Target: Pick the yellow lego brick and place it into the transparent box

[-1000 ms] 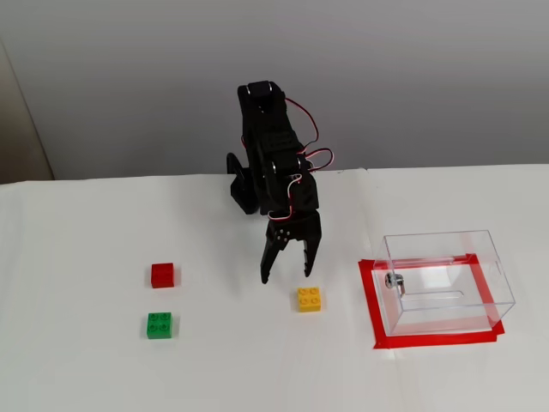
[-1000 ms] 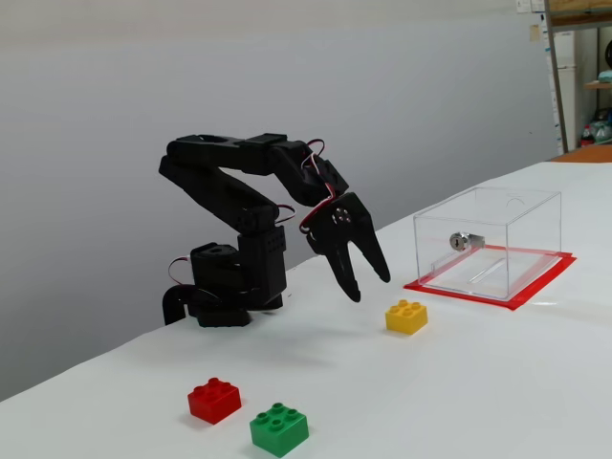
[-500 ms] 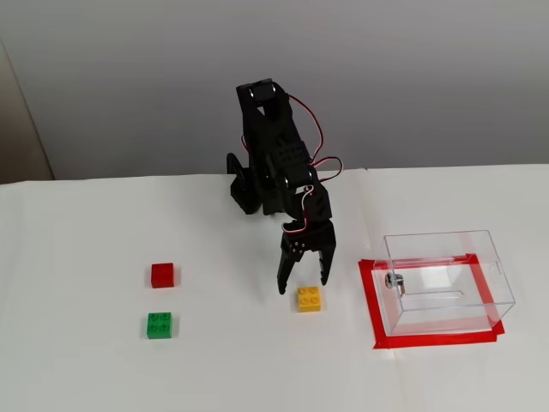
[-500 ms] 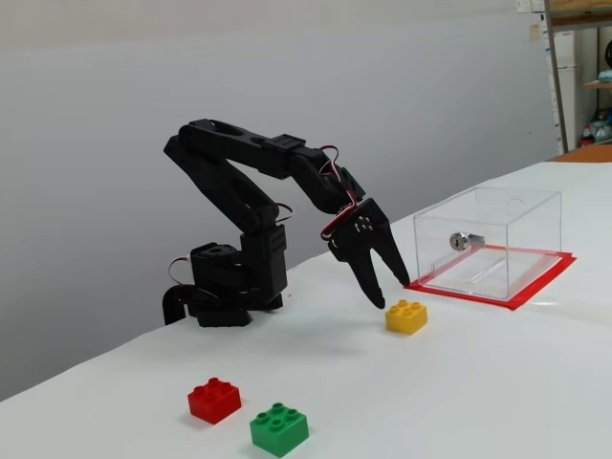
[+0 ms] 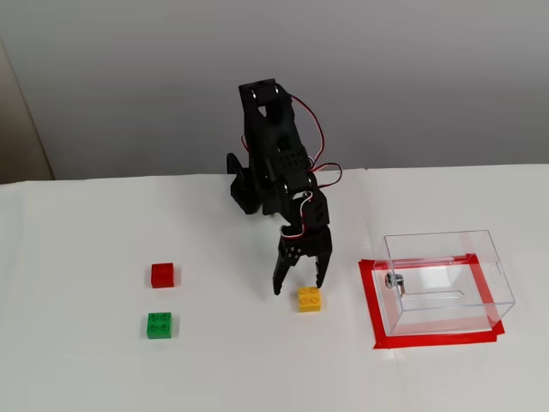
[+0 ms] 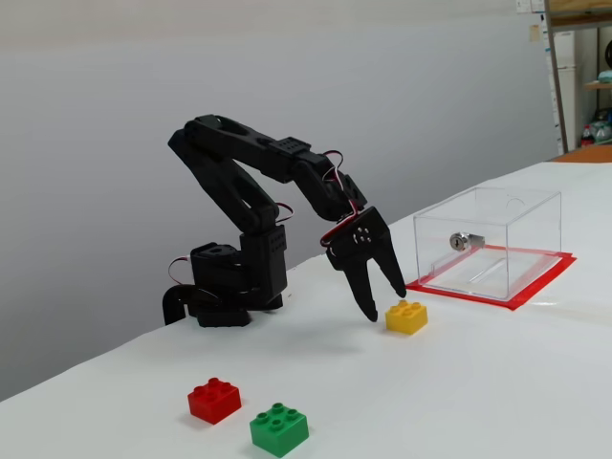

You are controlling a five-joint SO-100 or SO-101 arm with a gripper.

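Clear plastic forms the rectangular transparent box (image 5: 444, 281) on its red tape frame (image 5: 369, 296), the landmark here. Beside it toward the arm, the black two-finger gripper (image 5: 299, 284), jaws spread apart and empty, hangs just behind the small square yellow lego brick (image 5: 310, 299). A descending fingertip could clip the brick's studs and push it aside. The side-on fixed view shows the fingertips (image 6: 370, 311) nearly at table height; the higher fixed view hides that.

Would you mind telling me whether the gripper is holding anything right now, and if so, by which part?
Nothing is held. The gripper is open, its fingers poised just above and beside the yellow lego brick, which sits on the table.
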